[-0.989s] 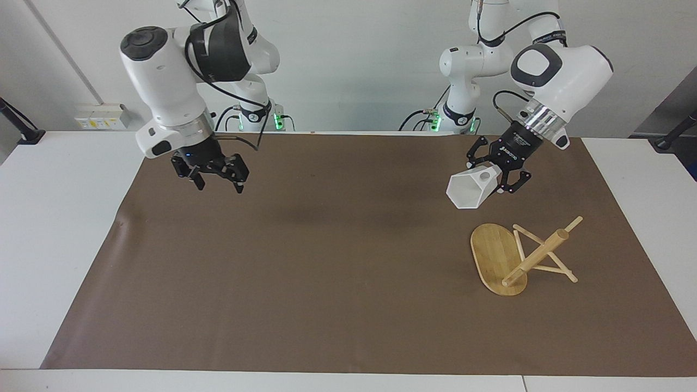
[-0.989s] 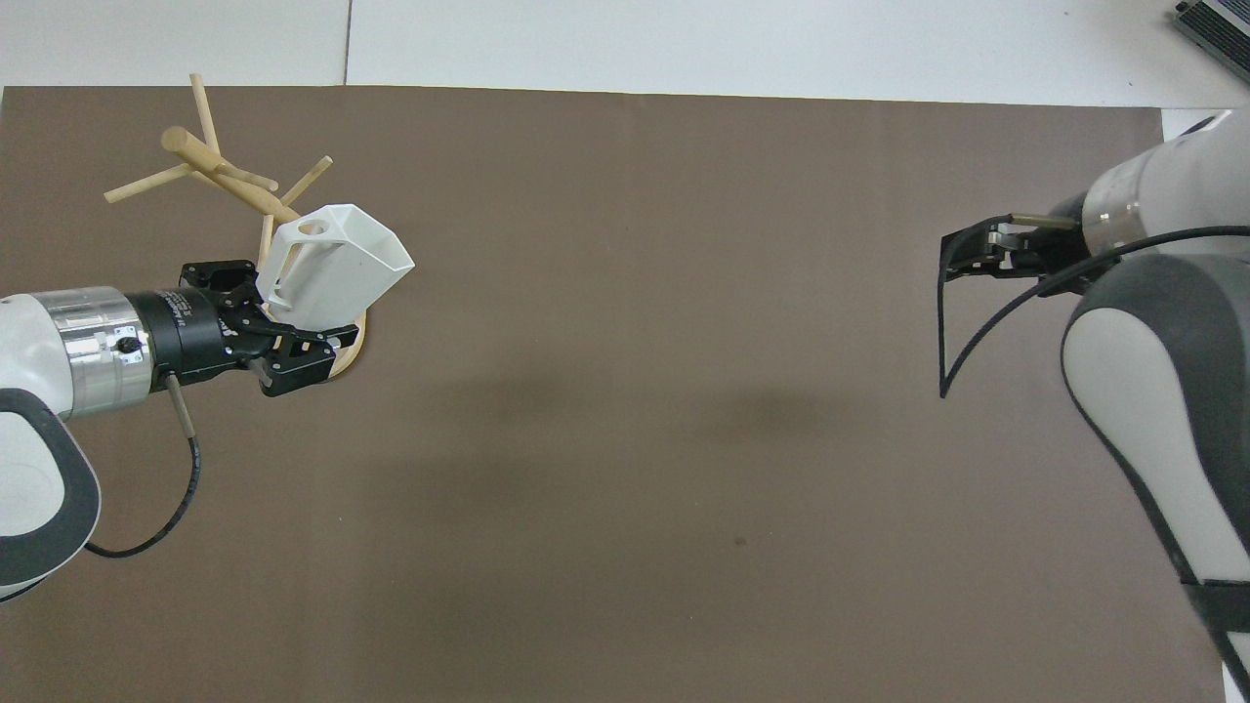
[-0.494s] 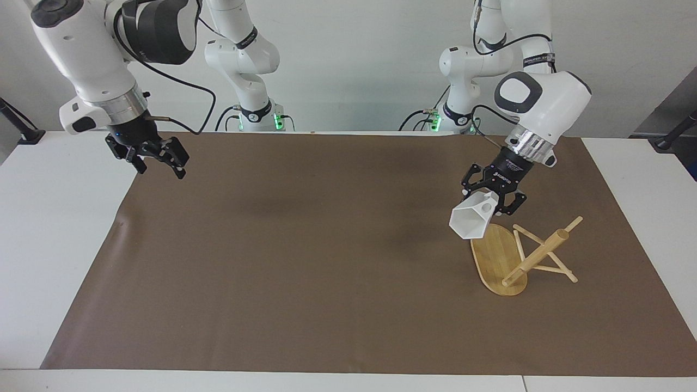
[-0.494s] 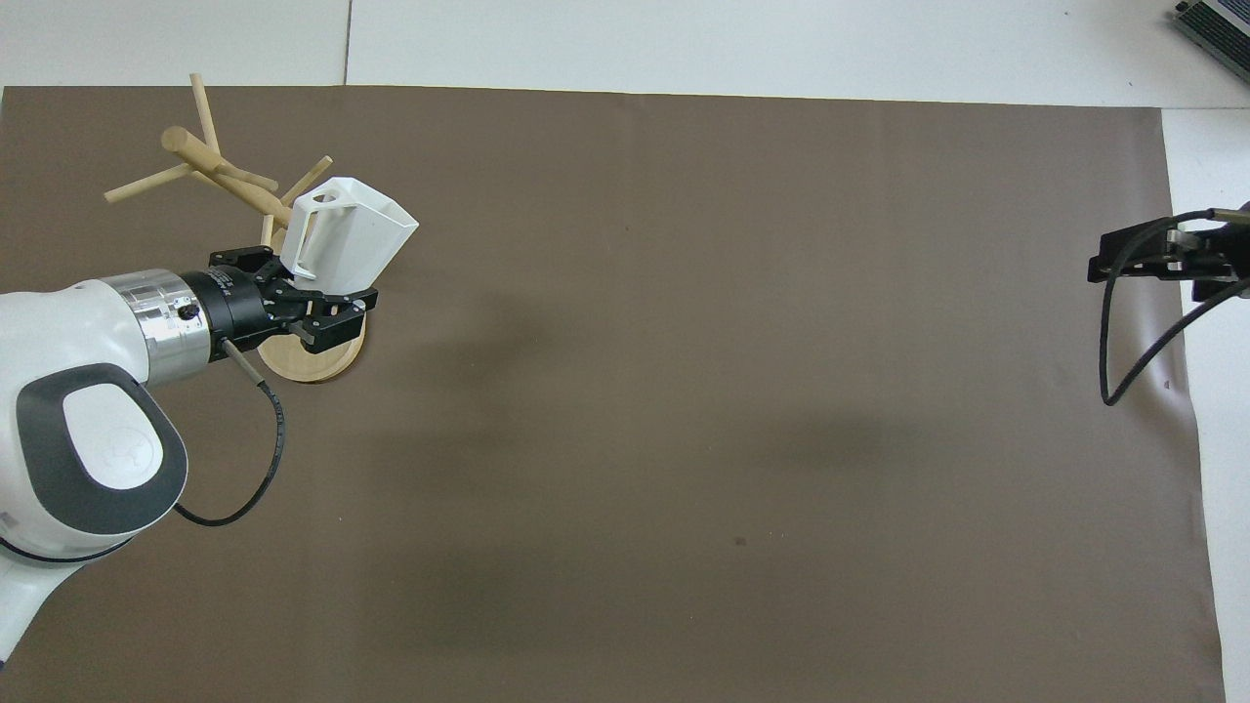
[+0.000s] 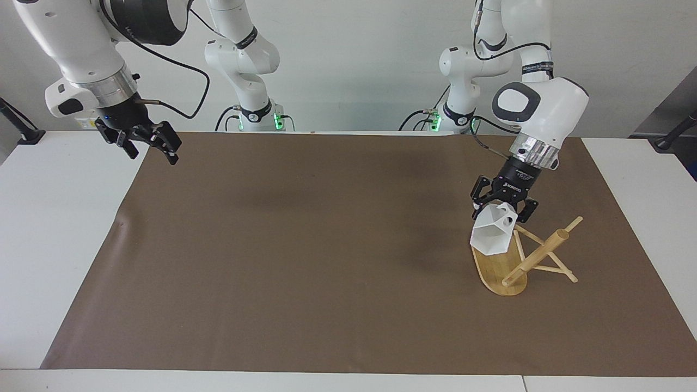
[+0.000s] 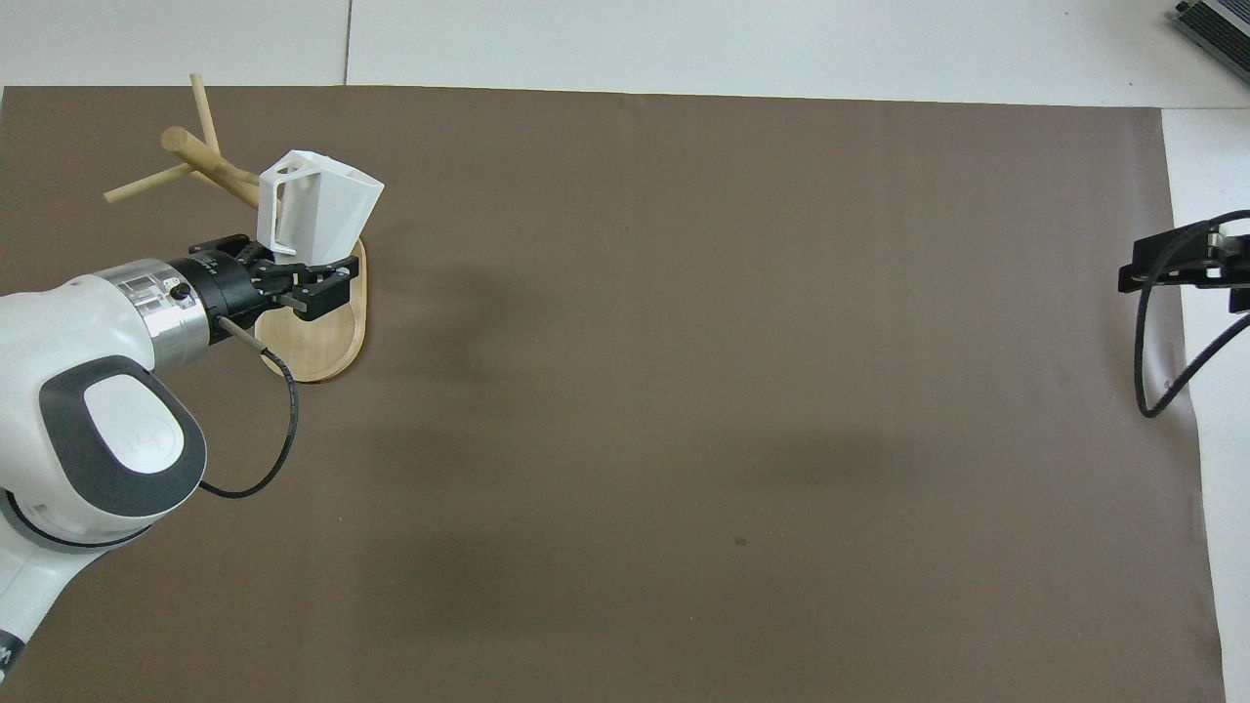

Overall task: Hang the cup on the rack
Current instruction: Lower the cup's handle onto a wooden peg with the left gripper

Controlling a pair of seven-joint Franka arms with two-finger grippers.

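Left end effector [image 5: 504, 209] angled down, pinching cup [image 5: 493, 234] over rack [image 5: 520, 256] base. Right end effector [image 5: 146, 142] spread, waiting, raised at mat's 10 o'clock corner, facing view.

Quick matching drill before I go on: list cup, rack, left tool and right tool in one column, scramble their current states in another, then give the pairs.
1 cup
2 rack
3 left tool
4 right tool

A open, over the mat's edge at the right arm's end
B shut on the mug
C standing on the brown mat
D held tilted over the bamboo base

Pairs: 1-D, 2-C, 3-B, 4-A
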